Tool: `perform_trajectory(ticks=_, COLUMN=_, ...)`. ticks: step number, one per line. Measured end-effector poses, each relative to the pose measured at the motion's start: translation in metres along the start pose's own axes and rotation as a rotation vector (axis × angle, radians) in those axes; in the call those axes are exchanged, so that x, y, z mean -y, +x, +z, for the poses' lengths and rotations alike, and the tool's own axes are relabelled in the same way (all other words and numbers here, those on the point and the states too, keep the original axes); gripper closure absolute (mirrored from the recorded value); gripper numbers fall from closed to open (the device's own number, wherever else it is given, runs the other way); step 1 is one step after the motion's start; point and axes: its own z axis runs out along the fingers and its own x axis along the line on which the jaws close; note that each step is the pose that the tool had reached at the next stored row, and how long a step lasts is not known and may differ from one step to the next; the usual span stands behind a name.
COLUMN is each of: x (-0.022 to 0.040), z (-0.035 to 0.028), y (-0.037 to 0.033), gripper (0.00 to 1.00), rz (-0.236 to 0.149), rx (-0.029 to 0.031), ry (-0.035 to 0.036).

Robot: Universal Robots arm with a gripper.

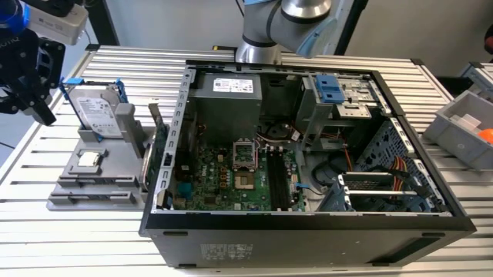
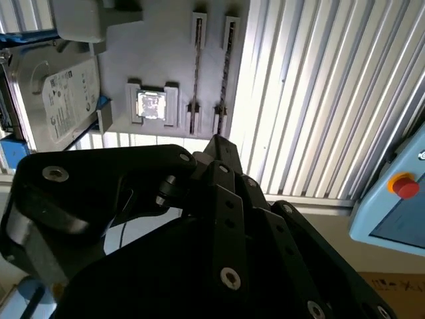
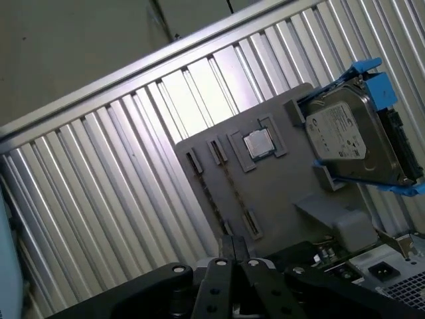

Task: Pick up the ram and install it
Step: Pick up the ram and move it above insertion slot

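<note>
Hovering with the gripper (image 3: 232,247) pressed together, pinching nothing. Below and ahead of the fingertips, on the tray (image 2: 133,56), seemingly the ram (image 2: 225,70): a thin dark strip in a slot, cannot tell for sure. Farther off, a chip (image 2: 151,105) and drive (image 2: 63,100).

— You see what sort of place you're in?
— You're in a robotics lab: an open computer case (image 1: 308,173) on a ribbed aluminium bench (image 1: 77,242), a grey fixture plate (image 1: 92,199) just beside the case, a parts bin (image 1: 458,124) near it.
</note>
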Motion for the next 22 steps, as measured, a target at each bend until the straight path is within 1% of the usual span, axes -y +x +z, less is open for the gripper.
perform_trajectory(ticks=8, x=0.0, z=0.0, y=0.0, gripper=1.0, rz=-0.05, rx=-0.0012, ry=0.0003)
perform_trajectory(ticks=13, x=0.0, z=0.0, y=0.0, gripper=1.0, rz=-0.11, rx=-0.0026, ry=0.0006)
perform_trajectory(ticks=17, x=-0.0005, z=-0.0001, y=0.0002, gripper=1.0, rz=-0.133, rx=-0.0033, ry=0.0014)
perform_trajectory(ticks=18, x=-0.0005, z=-0.0001, y=0.0002, gripper=1.0, rz=-0.146, rx=-0.003, ry=0.0031)
perform_trajectory(ticks=19, x=-0.0006, z=0.0001, y=0.0003, gripper=1.0, rz=-0.16, rx=-0.0017, ry=0.0068)
perform_trajectory(ticks=20, x=-0.0006, z=0.0002, y=0.0003, gripper=1.0, rz=-0.172, rx=0.0001, ry=0.0122)
perform_trajectory(ticks=21, x=-0.0006, z=0.0004, y=0.0003, gripper=1.0, rz=-0.183, rx=0.0029, ry=0.0203)
perform_trajectory(ticks=22, x=-0.0005, z=0.0005, y=0.0003, gripper=1.0, rz=-0.192, rx=0.0067, ry=0.0312)
